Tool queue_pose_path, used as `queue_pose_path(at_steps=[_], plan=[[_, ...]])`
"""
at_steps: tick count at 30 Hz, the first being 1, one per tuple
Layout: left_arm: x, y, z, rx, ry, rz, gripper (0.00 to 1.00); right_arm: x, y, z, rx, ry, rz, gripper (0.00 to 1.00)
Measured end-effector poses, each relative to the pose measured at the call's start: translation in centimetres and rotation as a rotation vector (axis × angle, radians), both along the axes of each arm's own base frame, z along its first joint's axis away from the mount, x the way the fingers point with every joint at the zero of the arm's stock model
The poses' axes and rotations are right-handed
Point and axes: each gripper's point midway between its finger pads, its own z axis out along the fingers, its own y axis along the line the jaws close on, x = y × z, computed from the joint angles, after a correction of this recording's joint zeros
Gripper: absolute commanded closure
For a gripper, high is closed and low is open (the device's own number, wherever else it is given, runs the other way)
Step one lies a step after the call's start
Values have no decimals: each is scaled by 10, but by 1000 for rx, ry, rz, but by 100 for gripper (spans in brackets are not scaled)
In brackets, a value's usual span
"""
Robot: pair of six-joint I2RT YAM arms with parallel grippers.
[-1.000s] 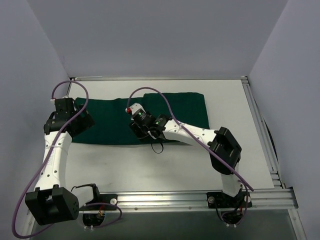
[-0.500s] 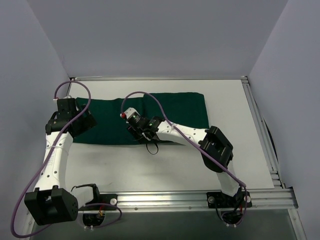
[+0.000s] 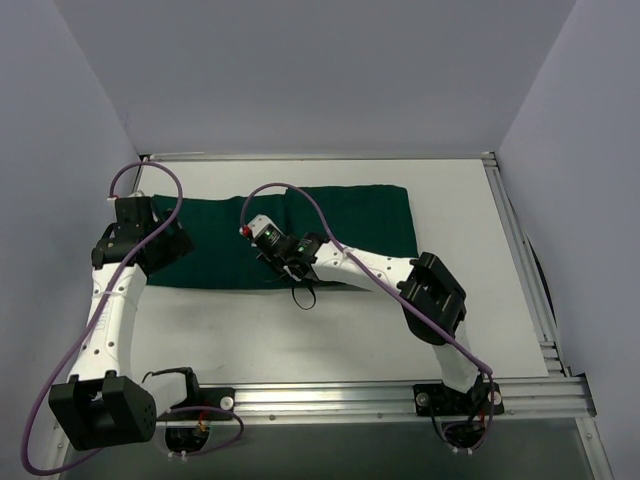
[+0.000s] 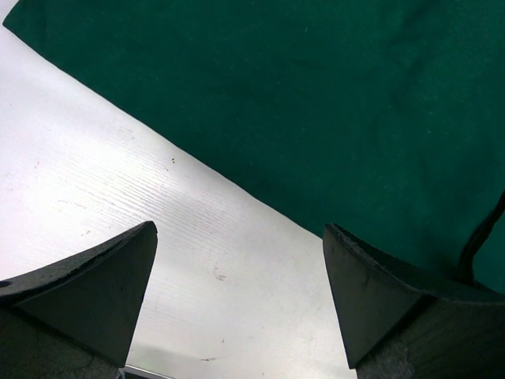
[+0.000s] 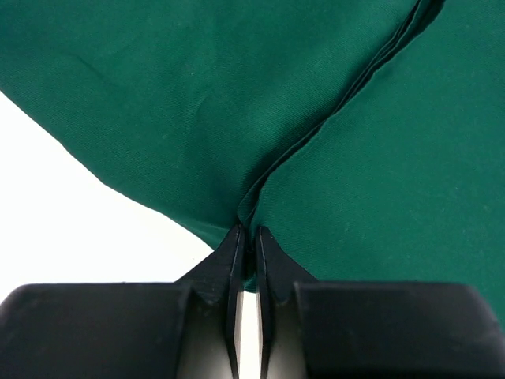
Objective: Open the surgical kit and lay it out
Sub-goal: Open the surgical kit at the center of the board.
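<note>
Surface: white matte board [image 3: 330, 330] with fine ribbing, framed by aluminium rails [image 3: 520, 250] at the right and near sides; pale grey walls [image 3: 300, 70] close in on 3 sides.
Cloth wrap: dark green woven fabric [image 3: 370, 215], a flat, long rectangle across the far half of the surface, from the far left to right of centre. Its near edge runs straight, and a layered fold crosses it diagonally in the right wrist view.
Open room: white surface shows between the cloth's near edge and the arm bases, and right of the cloth up to the rail.
Left end effector: released [image 4: 241, 296], its 2 dark wedge-shaped fingers [image 4: 95, 292] spread wide and holding nothing, hovering over the cloth's near left edge.
Right end effector: clenched [image 5: 245, 237] on the layered fold at the cloth's near edge, tips almost meeting around the fabric.
</note>
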Motion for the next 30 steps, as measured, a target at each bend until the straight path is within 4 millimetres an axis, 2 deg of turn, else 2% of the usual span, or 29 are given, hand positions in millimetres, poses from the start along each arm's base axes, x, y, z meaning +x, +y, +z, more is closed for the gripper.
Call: queue_pose_path(at_steps=[10,13,18,21,24,26,28,30], plan=[[-2,0,-6,-1,11,0,5,0,0,11,3,7,1,95],[-2,0,-9,-3,19,-1,5,0,-1,13,6,9,2,100],[0,-1,-9,-5,14,-2,5,3,-5,12,13,17,-12,100],[0,-1,-12,-5,17,-2,5,9,-15,13,12,11,-43,100],[0,-1,-15,-8,18,-1,5,26,-37,22,2,-23,-116,100],[-1,-2,-20,-15,22,-3,5,44,-62,33,-4,-57,-196,100],[-2,-5,-25,-27,28,-5,5,68,-99,48,-9,-102,-306,100],[-2,-7,-30,-38,32,-6,5,93,-151,67,-27,-160,-445,100]])
